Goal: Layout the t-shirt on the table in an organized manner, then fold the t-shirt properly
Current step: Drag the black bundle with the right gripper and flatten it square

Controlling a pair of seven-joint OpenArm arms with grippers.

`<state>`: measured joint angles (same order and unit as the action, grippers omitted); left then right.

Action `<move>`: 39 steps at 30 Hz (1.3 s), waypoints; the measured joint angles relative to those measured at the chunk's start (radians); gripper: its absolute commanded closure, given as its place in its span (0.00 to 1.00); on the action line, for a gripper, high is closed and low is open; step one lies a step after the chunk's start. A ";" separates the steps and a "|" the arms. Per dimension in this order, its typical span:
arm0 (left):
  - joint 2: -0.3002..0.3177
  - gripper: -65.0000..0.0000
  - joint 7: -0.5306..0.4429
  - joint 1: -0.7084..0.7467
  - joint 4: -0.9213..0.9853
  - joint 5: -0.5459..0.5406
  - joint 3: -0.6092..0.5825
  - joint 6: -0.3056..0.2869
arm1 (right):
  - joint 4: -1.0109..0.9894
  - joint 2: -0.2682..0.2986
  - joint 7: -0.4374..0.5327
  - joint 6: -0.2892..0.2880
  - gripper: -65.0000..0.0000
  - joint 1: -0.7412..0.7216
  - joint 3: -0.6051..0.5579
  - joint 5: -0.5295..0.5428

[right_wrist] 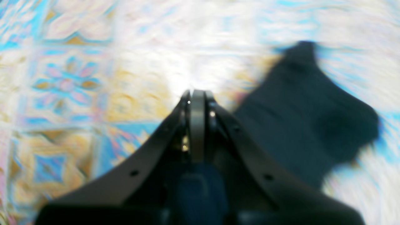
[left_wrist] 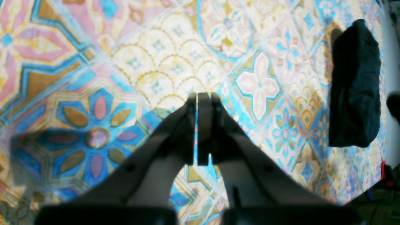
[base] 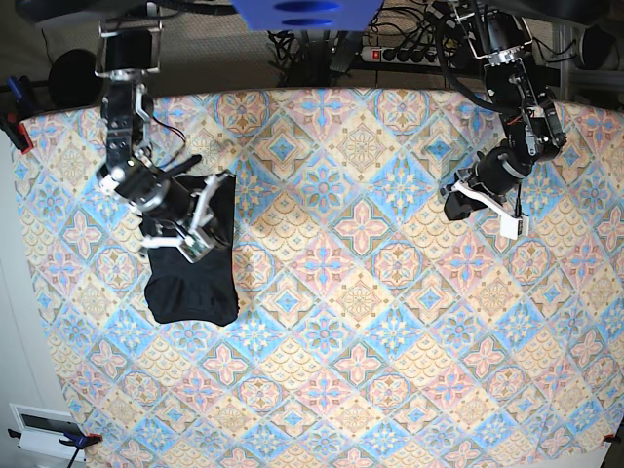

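The t-shirt [base: 193, 278] lies as a compact black folded bundle on the left part of the table [base: 361, 322]. My right gripper [base: 189, 250] hovers over the bundle's upper half, shut, with nothing between its fingers. In the blurred right wrist view the t-shirt [right_wrist: 300, 125] sits just right of the shut right gripper [right_wrist: 197, 92]. Far across the table, my left gripper [base: 454, 207] is shut and empty above the bare cloth. The left wrist view shows the left gripper [left_wrist: 200, 95] pressed closed, with the t-shirt [left_wrist: 354, 84] far off near the table edge.
A power strip [base: 400, 54] and cables sit beyond the table's left edge. A red clamp [base: 19, 132] grips the cloth at the left corner. The patterned table [left_wrist: 156, 47] ends at the right, just past the shirt, in the left wrist view.
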<state>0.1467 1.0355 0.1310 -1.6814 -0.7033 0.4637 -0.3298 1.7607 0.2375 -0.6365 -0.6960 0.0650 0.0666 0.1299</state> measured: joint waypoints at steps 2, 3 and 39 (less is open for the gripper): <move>-0.001 1.00 0.002 0.002 0.000 -0.001 0.000 0.000 | 0.010 -0.005 -0.016 -0.010 1.00 0.037 0.050 -0.003; -0.001 1.00 0.001 0.002 0.000 -0.001 0.000 0.000 | 0.010 -0.009 -0.013 -0.010 1.00 0.040 0.077 0.002; 0.002 1.00 0.036 0.007 -0.009 0.002 -0.026 -0.003 | -0.114 -0.018 -0.069 -0.008 1.00 -0.175 0.162 0.089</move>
<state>0.1482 1.0718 0.1379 -1.6905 -0.7017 0.4377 -0.3325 1.6470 0.2192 -0.7052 -0.7036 -0.1097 0.2283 0.2192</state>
